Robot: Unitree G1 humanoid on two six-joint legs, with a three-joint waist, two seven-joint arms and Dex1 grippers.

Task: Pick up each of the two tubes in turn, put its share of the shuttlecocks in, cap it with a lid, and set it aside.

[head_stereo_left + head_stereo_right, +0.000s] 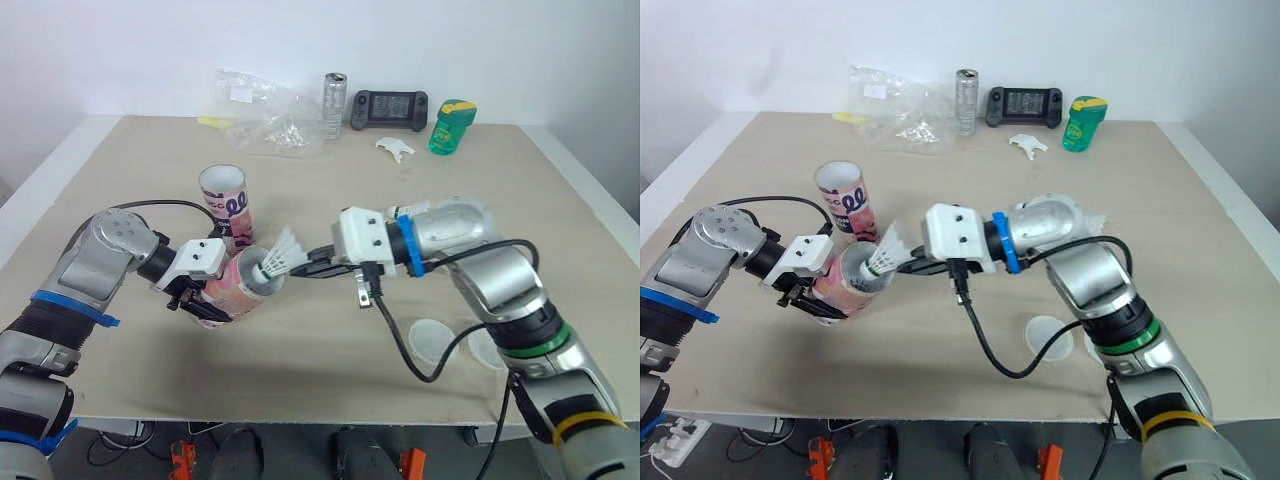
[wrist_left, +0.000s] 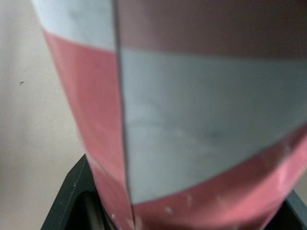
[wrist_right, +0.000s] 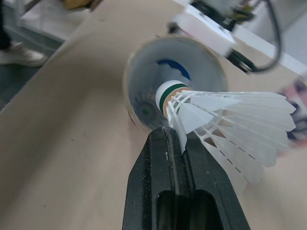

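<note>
tube (image 1: 238,285) in left pincer (image 1: 193,300), shuttlecock (image 3: 225,124) in right pincer (image 3: 178,140), at mouth

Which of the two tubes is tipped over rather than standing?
The nearer tube, held tilted in the left tool, mouth toward the shuttlecock; the other tube stands upright behind it.

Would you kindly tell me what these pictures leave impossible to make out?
Right wrist view: the depths of the pink-and-white cardboard tube, screened by the white feather shuttlecock.
Left wrist view: the left gripper's hold, covered by that tube.
Eye views: one translucent round lid, partly behind the right arm.
</note>
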